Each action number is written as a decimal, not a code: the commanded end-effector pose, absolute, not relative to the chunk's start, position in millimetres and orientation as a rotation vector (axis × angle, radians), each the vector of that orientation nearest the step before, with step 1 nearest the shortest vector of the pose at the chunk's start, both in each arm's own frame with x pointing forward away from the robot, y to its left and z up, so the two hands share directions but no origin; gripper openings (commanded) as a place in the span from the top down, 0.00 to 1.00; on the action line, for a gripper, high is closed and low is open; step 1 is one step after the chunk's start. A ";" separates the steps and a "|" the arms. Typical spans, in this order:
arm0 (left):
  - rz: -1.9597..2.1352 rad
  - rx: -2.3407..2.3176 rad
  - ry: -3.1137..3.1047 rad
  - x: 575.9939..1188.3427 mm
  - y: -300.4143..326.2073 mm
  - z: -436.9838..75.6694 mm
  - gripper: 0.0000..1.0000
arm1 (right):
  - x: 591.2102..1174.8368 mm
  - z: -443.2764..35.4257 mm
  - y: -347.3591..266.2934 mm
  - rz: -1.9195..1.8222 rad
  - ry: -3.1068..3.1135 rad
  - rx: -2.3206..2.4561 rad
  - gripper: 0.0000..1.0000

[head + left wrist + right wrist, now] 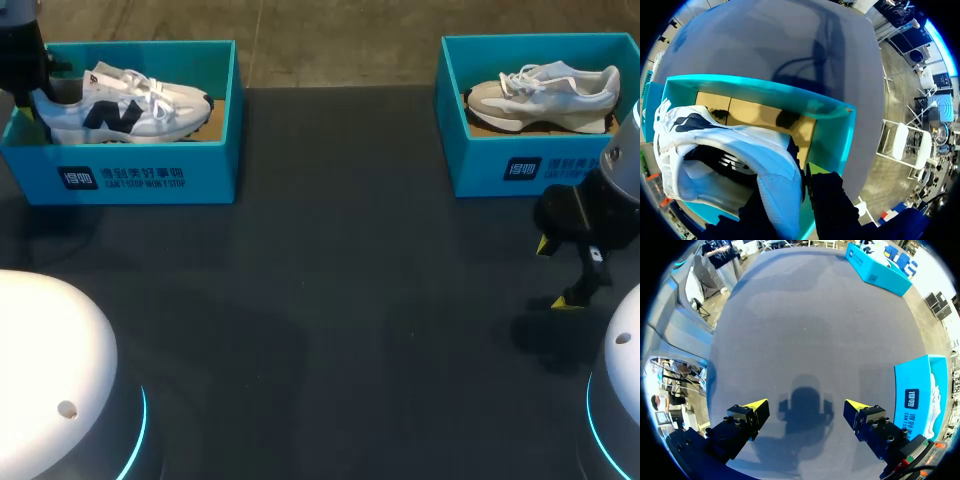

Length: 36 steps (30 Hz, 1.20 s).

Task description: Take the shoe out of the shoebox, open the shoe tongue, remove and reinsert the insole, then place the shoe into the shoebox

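Left claw: clamped, as far as we can judge, on the heel collar of the white shoe, one finger inside the opening and one behind the heel; a yellow tip shows behind the heel. The shoe lies in the left shoebox at the far left of the desk, toe to the right.

Risks: we judge the padded collar may fold or slip out of so narrow a hold. If the shoe is raised heel first, the toe may catch the right wall and drag or tip the light box, which nothing holds down.

Surroundings: the box walls enclose the shoe on all sides. The right claw hangs with fingers apart over bare desk, near the right shoebox with a second shoe, well apart from the left box.
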<state>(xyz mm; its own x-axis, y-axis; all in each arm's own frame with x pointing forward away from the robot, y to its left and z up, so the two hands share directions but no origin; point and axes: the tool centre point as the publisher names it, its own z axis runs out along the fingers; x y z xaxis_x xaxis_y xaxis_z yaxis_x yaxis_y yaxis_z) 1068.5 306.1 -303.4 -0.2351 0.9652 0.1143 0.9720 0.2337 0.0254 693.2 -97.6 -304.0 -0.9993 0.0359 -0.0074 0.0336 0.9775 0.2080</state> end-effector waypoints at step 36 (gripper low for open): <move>-0.017 -1.839 -2.372 1069.1 302.2 -336.8 1.00 | 692.2 -304.4 -97.2 0.322 3.111 0.056 0.00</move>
